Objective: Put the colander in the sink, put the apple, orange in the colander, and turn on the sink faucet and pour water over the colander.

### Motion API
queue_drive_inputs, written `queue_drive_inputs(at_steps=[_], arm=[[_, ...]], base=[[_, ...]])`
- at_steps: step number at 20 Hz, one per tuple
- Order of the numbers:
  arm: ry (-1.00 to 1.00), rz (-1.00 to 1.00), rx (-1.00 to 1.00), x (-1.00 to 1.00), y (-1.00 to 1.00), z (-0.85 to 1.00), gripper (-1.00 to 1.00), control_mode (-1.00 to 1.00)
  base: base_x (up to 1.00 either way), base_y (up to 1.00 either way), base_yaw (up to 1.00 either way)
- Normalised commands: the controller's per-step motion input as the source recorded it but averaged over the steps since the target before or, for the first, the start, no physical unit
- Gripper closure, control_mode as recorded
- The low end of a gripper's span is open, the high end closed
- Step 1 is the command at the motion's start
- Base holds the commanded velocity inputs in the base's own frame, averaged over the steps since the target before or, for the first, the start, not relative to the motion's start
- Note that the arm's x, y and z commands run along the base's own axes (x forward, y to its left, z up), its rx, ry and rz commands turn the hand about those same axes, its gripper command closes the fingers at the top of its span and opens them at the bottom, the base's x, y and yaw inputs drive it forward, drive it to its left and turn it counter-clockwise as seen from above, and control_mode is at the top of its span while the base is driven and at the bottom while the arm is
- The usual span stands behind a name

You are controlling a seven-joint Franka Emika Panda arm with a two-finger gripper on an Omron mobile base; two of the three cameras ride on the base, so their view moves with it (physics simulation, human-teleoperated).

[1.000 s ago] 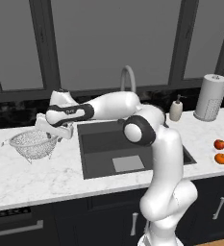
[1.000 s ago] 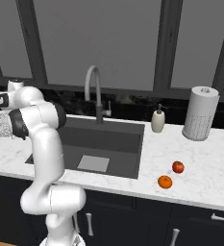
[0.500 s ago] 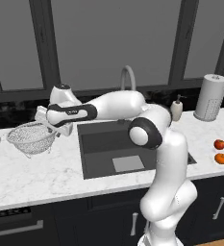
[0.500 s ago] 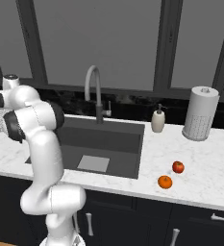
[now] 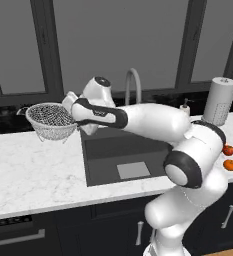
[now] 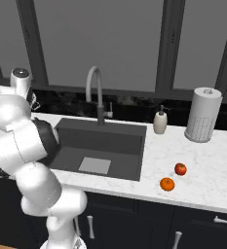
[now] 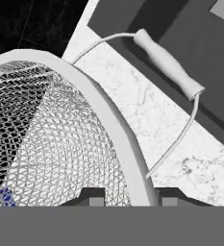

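One step in hand: colander [image 5: 51, 120] is carried toward sink [image 5: 123, 150].
End effector [image 7: 128, 196]: closed on colander rim, held above worktop [image 5: 33, 170], left of basin.
Next move: colander to be lowered into sink.

Colander [image 7: 51, 129]: cut off by the left and bottom edges in the hand view; rim and one wire handle shown, far side not seen. Gripper [image 7: 128, 196]: only the finger tops are shown, straddling the rim; contact cannot be told. Sink [image 5: 123, 160]: right part hidden behind the arm in the left base view. Sink faucet [image 5: 133, 85]: base hidden there. Apple [image 5: 228, 150]: partly covered by the arm.
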Motion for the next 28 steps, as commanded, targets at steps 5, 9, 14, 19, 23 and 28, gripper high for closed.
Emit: queue_drive_inputs(at_steps=[5, 9, 14, 19, 23, 28], arm=[[-0.04, -0.20, 0.02, -0.95, -1.00, 0.07, 1.00, -1.00], [-0.01, -0.08, 0.00, -0.97, -1.00, 0.17, 1.00, -1.00], [0.00, 0.00, 0.00, -0.92, -1.00, 0.25, 1.00, -1.00], [0.04, -0.03, -0.02, -0.40, -1.00, 0.08, 1.00, -1.00], [0.11, -0.16, -0.12, 0.00, -0.99, 0.00, 1.00, -1.00], [0.22, -0.20, -0.20, 0.21, -0.71, 0.00, 1.00, -1.00]], base=[[0.00, 0.00, 0.00], [0.00, 0.00, 0.00], [0.00, 0.00, 0.00], [0.00, 0.00, 0.00], [0.00, 0.00, 0.00], [0.00, 0.00, 0.00]])
